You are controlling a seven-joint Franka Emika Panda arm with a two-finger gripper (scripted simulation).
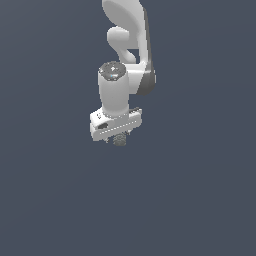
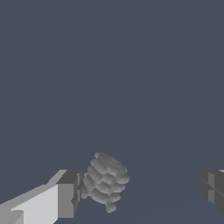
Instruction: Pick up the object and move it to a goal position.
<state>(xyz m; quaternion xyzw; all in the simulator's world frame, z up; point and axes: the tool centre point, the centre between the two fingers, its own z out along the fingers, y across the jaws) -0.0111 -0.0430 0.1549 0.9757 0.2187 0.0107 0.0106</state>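
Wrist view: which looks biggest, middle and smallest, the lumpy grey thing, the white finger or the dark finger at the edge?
1. White finger
2. Lumpy grey thing
3. Dark finger, though the picture's edge cuts it off, so its rank is unsure.

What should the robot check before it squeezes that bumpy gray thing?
1. Tool open: ok, fingers wide apart.
2. Bumpy gray object between the fingers: ok.
3. Object centered: not ok, it sits close against one finger, far from the other.
4. Tool low enough: not ok, the exterior view shows the object right under the tool.
5. Goal position visible: cannot tell, no marker shows.
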